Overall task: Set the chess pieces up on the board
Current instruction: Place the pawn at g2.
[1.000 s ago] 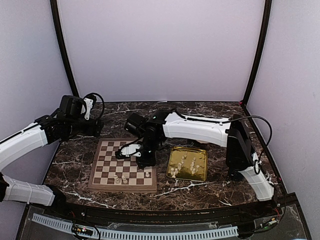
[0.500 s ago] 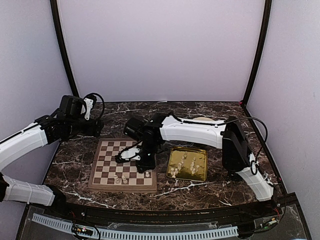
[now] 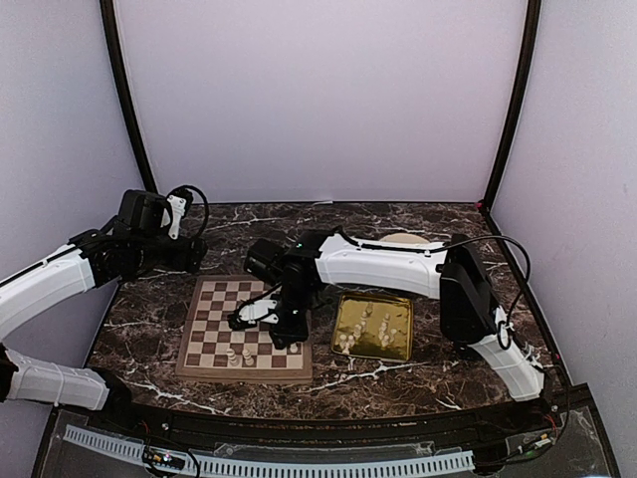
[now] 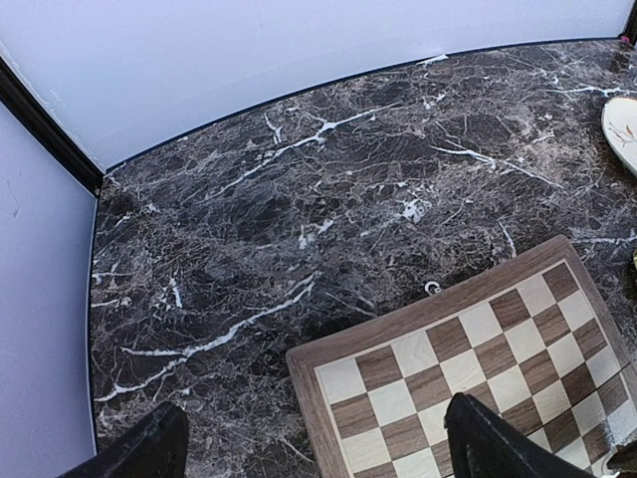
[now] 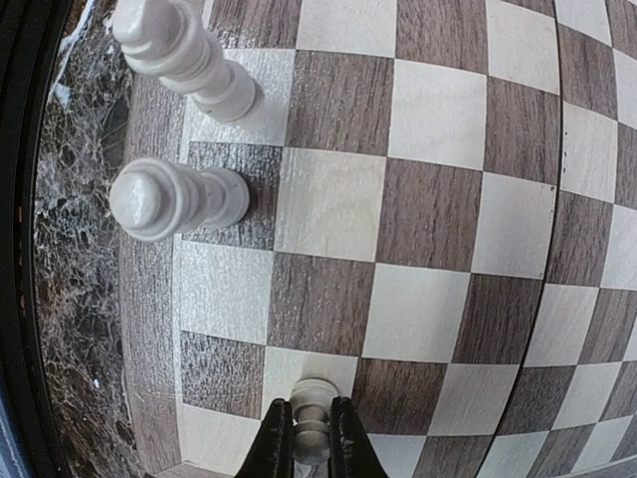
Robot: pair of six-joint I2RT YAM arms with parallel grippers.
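Right fingers (image 5: 274, 448) were clamped on a small cream chess piece (image 5: 312, 413), low over an edge square of the board (image 5: 428, 229). Left fingers (image 4: 478, 443) were spread wide, empty, above the table (image 4: 299, 199). The piece looked light, hard and glossy, so probably slippery and easily toppled. Best pinched at the neck.

Matt wooden board (image 5: 418, 219); glossy, perhaps plastic, chess pieces (image 5: 164, 199).

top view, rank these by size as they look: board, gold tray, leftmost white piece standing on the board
1. board: largest.
2. gold tray: clearly smaller than the board.
3. leftmost piece: by far the smallest.
All three lie on the same table at a similar distance from the camera, so the order looks safe.
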